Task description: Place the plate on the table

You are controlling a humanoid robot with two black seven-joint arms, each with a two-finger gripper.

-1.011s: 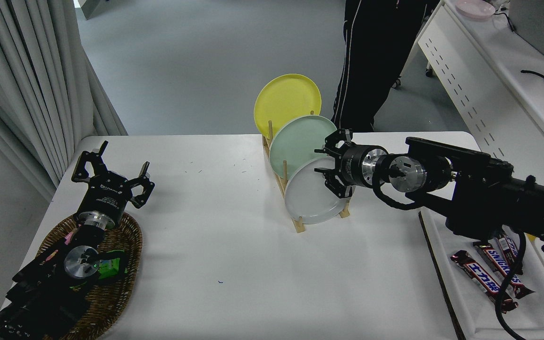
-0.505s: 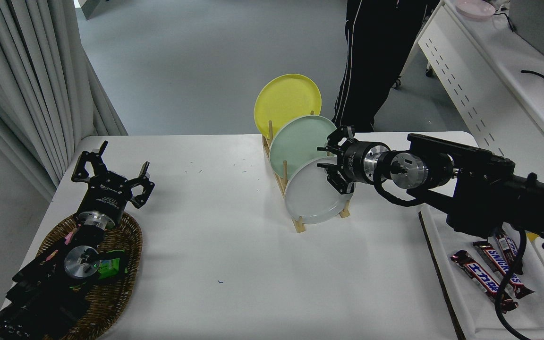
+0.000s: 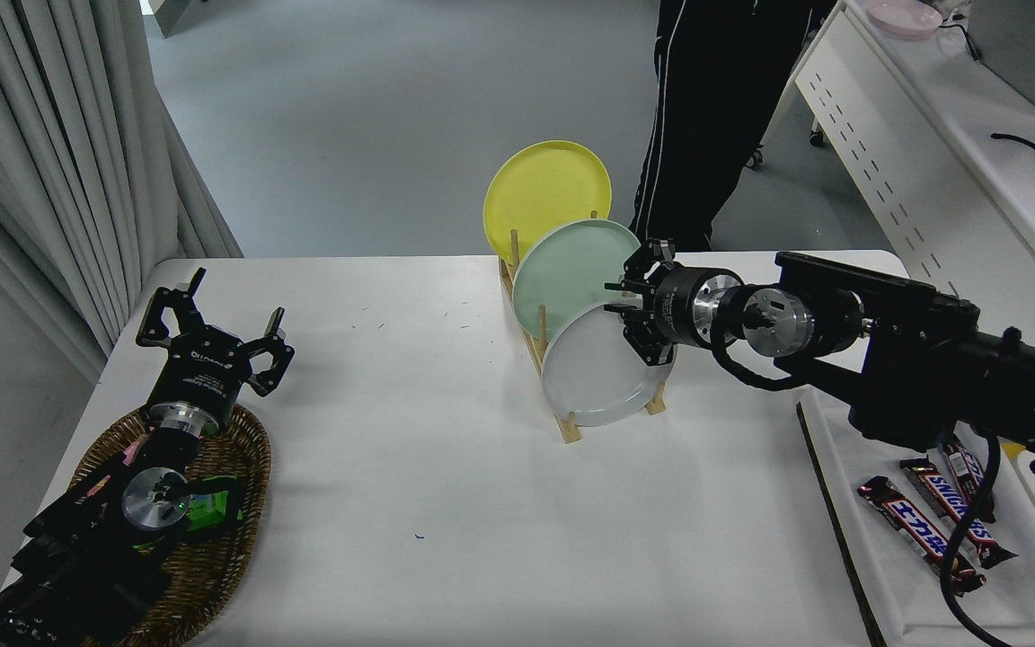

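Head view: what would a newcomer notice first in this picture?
Three plates stand in a wooden rack at the table's far middle: yellow plate, mint green plate and, nearest, the light grey plate. The right pincer is at the grey plate's upper right rim. Chocolate bars lie lower right.

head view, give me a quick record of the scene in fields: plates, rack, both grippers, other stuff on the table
grey plate: upright in the front slot of the wooden rack, not yet on the table
mint green plate: middle slot
yellow plate: back slot
right gripper: at the grey plate's upper right rim, fingers around its edge; whether they are clamped cannot be told
left gripper: open, parked at lower left above a wicker basket
snack bars: on a white tray at the right
person: standing at the far side
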